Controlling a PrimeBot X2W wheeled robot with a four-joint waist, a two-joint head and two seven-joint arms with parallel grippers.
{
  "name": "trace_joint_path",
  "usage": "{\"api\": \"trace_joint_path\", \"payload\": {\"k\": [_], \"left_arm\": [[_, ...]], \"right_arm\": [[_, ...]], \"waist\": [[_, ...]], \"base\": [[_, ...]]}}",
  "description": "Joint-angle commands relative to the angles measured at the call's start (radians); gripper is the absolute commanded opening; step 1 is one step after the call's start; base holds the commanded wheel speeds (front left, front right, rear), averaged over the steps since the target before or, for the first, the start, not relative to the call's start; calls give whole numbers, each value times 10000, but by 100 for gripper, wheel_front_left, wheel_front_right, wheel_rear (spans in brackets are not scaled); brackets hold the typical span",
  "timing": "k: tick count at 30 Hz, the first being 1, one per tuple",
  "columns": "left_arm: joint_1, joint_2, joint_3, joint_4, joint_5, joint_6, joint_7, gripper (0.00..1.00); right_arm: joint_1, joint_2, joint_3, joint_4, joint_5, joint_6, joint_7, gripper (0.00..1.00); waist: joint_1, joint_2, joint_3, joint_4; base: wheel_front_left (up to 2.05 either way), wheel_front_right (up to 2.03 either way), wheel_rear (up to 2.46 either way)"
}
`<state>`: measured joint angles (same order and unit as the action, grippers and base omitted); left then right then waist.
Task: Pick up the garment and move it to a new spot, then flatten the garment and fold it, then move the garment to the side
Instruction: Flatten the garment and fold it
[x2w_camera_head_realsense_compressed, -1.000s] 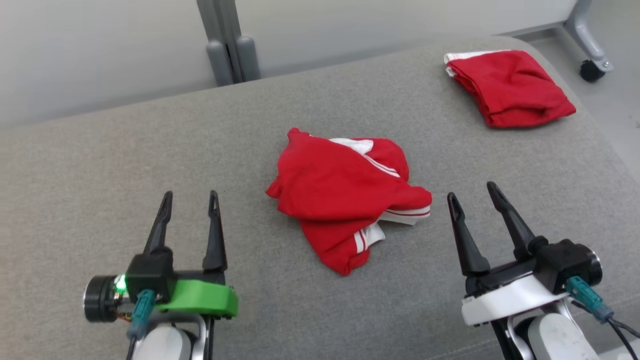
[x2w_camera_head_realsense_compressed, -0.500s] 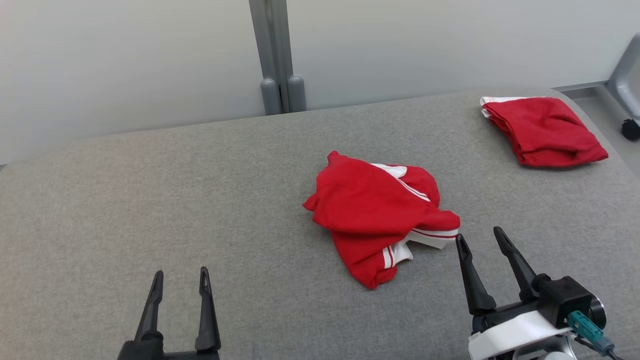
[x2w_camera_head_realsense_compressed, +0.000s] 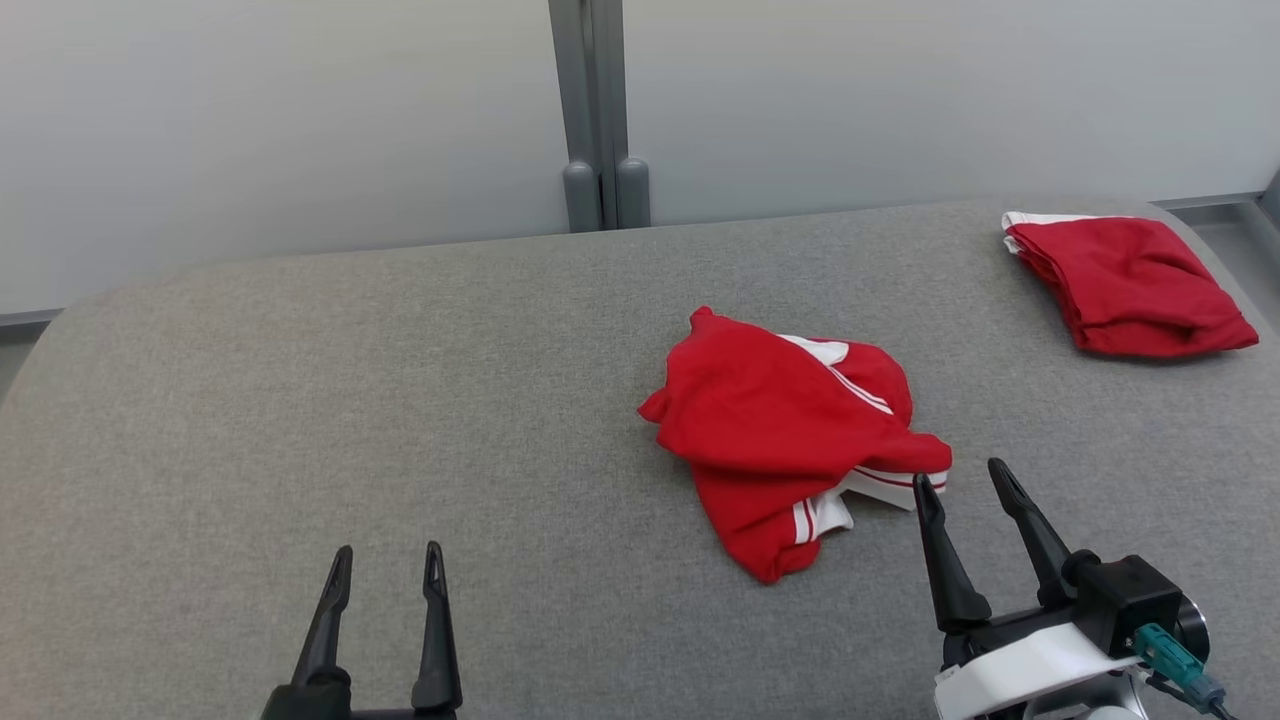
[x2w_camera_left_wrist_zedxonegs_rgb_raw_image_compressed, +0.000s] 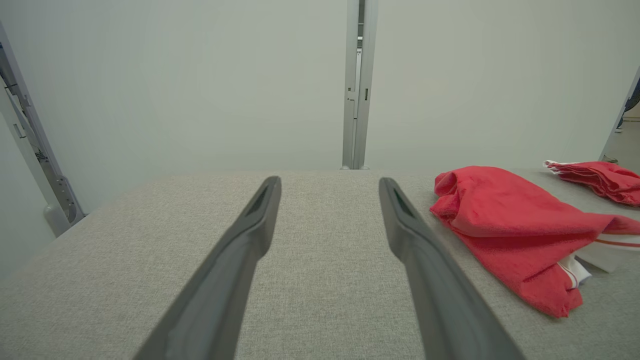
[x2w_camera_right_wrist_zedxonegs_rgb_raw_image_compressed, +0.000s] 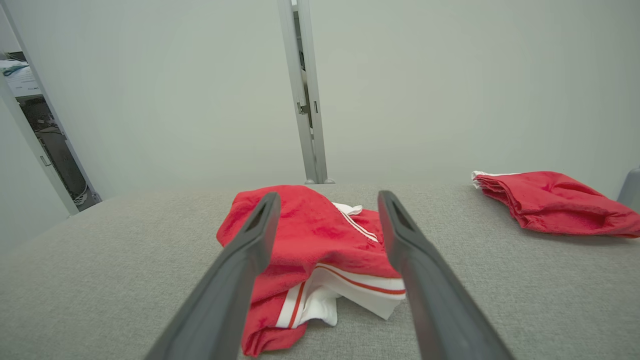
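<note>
Two red garments are seen on the grey worktop (x2w_camera_head_realsense_compressed: 400, 400): a crumpled garment (x2w_camera_head_realsense_compressed: 790, 440) in the middle, a folded garment (x2w_camera_head_realsense_compressed: 1130, 285) far right. The left hand (x2w_camera_head_realsense_compressed: 390, 550) and right hand (x2w_camera_head_realsense_compressed: 960, 478) are held spread apart, empty.

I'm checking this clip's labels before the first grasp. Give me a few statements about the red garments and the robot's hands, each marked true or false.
1. The crumpled red garment with white stripes lies loose on the grey fabric surface. True.
2. The right hand is shut on that garment. False: it is open, with its fingers pointing at the garment's near edge and nothing held.
3. A folded red garment sits at the surface's far right corner, apart from the crumpled one. True.
4. The left hand is nearer the crumpled garment than the right hand. False: the left hand is open over bare fabric well to the garment's left, and the right is nearer.
</note>
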<state>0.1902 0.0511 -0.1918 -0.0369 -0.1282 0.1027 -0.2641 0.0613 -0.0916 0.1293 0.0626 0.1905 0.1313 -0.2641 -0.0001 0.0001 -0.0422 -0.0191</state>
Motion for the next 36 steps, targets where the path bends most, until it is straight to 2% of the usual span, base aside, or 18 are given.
{"api": "trace_joint_path", "payload": {"k": [1, 36], "left_arm": [[-131, -5, -5, -41, -24, 35, 1, 100], [-259, -4, -240, 40, 1, 149, 1, 100]], "right_arm": [[70, 11, -20, 10, -8, -11, 0, 100], [19, 3, -106, 19, 121, -11, 0, 100]], "waist": [[1, -1, 22, 20], [1, -1, 172, 22]], "base": [[0, 0, 0], [0, 0, 0]]}}
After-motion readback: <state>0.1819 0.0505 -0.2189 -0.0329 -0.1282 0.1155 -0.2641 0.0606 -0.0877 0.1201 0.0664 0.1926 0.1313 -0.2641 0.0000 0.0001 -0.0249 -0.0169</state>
